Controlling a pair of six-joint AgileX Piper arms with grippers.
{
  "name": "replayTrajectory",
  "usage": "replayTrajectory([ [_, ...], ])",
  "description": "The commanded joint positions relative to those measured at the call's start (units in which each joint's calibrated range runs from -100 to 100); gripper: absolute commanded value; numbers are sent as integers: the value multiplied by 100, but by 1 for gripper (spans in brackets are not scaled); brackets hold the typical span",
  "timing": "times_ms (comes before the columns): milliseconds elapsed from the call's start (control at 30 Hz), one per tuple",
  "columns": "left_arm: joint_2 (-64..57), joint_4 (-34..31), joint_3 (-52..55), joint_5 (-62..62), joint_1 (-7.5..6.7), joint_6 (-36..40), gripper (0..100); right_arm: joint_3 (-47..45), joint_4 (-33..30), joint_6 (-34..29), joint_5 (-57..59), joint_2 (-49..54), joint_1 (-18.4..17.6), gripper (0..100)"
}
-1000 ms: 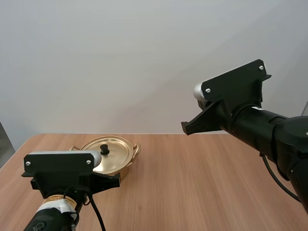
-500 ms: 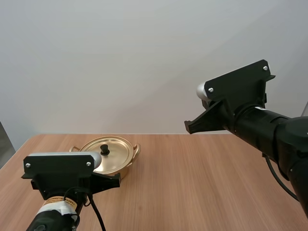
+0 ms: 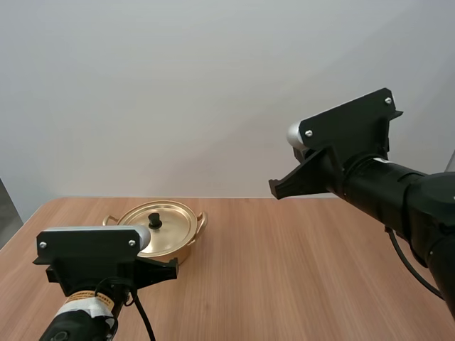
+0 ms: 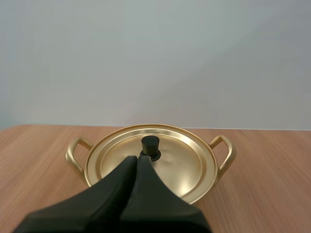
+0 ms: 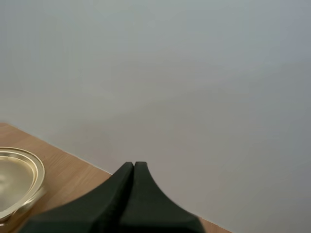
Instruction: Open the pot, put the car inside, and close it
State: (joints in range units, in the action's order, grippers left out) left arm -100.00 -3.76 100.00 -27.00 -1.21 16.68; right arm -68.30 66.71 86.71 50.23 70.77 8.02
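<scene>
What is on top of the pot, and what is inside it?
A gold lid with a black knob sits flat on the pot, closing it. The lid covers the inside, so its contents cannot be seen.

In the high view I have the pot [image 3: 190,245] at lower left of the frame, on the table [image 3: 298,270], with its lid [image 3: 167,224] on it. My left gripper [image 4: 137,159] sits just before the lid's knob [image 4: 150,144]. My right gripper [image 5: 133,165] is above the table, the pot off to its left.
</scene>
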Motion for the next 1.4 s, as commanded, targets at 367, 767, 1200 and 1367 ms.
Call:
replayTrajectory([
  [367, 0, 0, 0, -2, 3, 1, 0, -1772, -591, -803, -5373, 1441, -679, 48],
  [767, 0, 0, 0, -2, 3, 1, 0, -2169, -524, -849, -4872, 1989, -716, 47],
  [1200, 0, 0, 0, -2, 3, 1, 0, -2667, -599, -1464, -5138, 1989, -716, 0],
  [1367, 0, 0, 0, -2, 3, 1, 0, -2736, -857, -2177, -5349, 1989, -716, 0],
])
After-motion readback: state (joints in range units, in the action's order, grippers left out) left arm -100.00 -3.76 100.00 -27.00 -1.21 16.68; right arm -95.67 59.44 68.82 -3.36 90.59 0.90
